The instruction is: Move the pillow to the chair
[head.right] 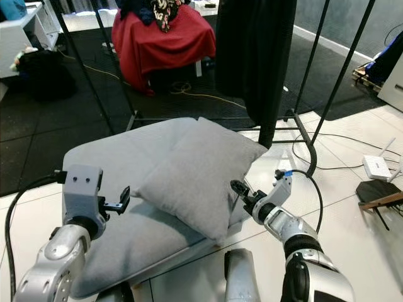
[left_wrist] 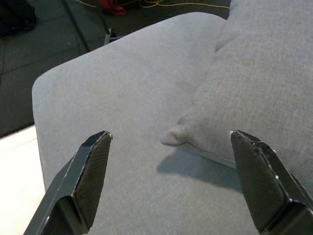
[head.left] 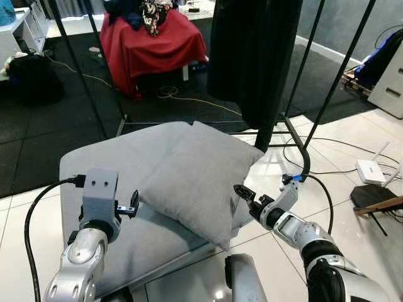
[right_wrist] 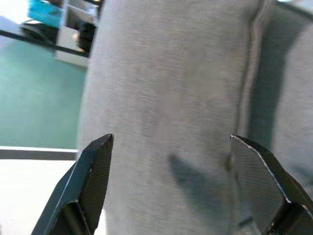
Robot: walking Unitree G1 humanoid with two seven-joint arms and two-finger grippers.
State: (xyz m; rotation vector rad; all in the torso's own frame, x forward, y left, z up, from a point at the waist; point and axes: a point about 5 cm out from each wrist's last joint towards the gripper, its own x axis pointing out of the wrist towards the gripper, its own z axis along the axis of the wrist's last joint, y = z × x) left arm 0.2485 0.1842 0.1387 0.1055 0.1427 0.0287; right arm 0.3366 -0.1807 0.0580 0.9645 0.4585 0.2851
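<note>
Jaws spread on both: left gripper (head.left: 135,205) aimed at pillow's near corner, right gripper (head.left: 243,195) at opposite edge, likely for two-sided lift. Pillow (head.left: 200,177) lies tilted on grey seat cushion (head.left: 94,167), ungrasped.

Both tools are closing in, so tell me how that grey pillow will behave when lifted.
The pillow looks soft and plump, so it will probably sag between the left tool and right tool. Its woven cover likely grips well. It seems light for its bulk.
</note>
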